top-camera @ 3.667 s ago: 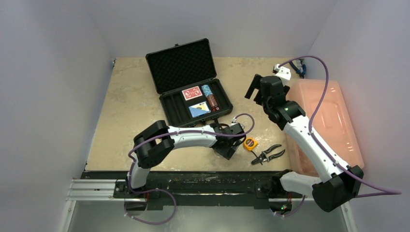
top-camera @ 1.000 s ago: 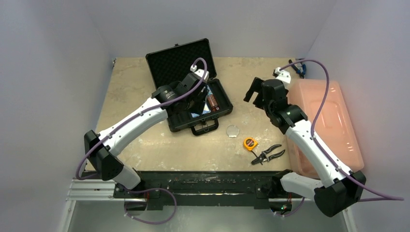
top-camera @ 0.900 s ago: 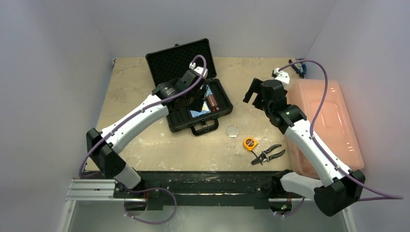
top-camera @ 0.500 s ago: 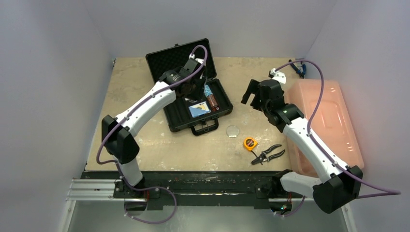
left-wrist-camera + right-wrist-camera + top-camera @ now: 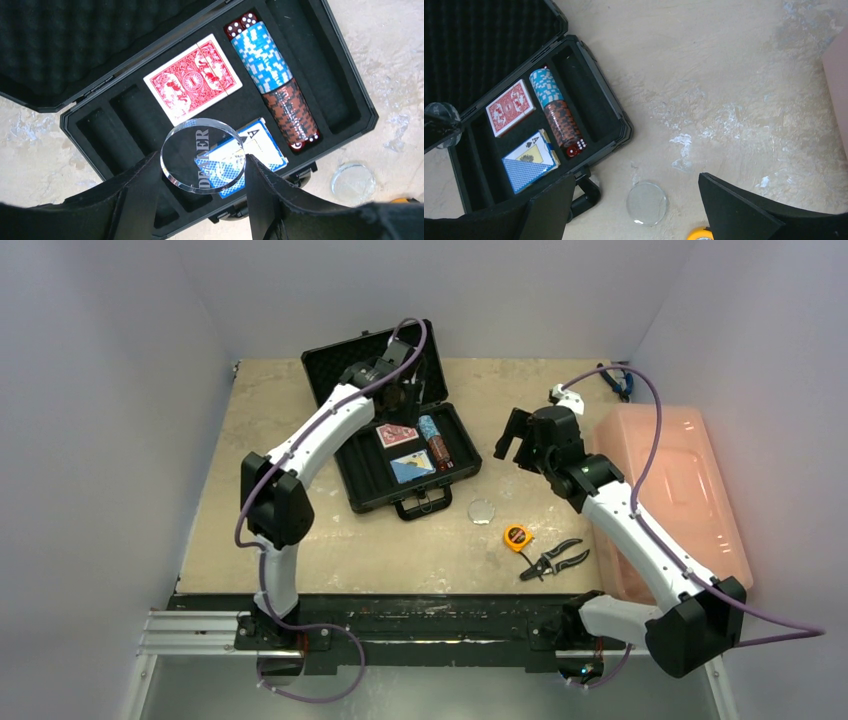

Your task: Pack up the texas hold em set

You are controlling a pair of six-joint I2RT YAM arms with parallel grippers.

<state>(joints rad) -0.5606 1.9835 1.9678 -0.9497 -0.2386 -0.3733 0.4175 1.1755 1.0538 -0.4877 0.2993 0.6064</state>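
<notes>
The black briefcase [image 5: 345, 465] lies open with its foam lid raised. Its tray [image 5: 356, 95] holds a red deck [image 5: 192, 79], a blue deck [image 5: 265, 152], blue chips [image 5: 261, 55], brown chips [image 5: 292, 115] and red dice [image 5: 239, 25]. Above the tray, my left gripper [image 5: 202, 161] is shut on the edges of a clear disc [image 5: 200, 145] marked DEALER. A second clear disc [image 5: 647, 202] lies on the table by the case handle. My right gripper [image 5: 640, 200] hangs open high above that disc, touching nothing.
An orange-yellow tape measure [image 5: 516, 536] and black-handled pliers [image 5: 555, 558] lie on the table in front of the loose disc [image 5: 481, 510]. A translucent pink bin [image 5: 670, 490] fills the right side. A blue-handled tool [image 5: 620, 380] sits at the back right corner.
My left arm rose from the table front and carried the DEALER disc over the case, toward the lid. My right gripper drifted slightly left, still open.
</notes>
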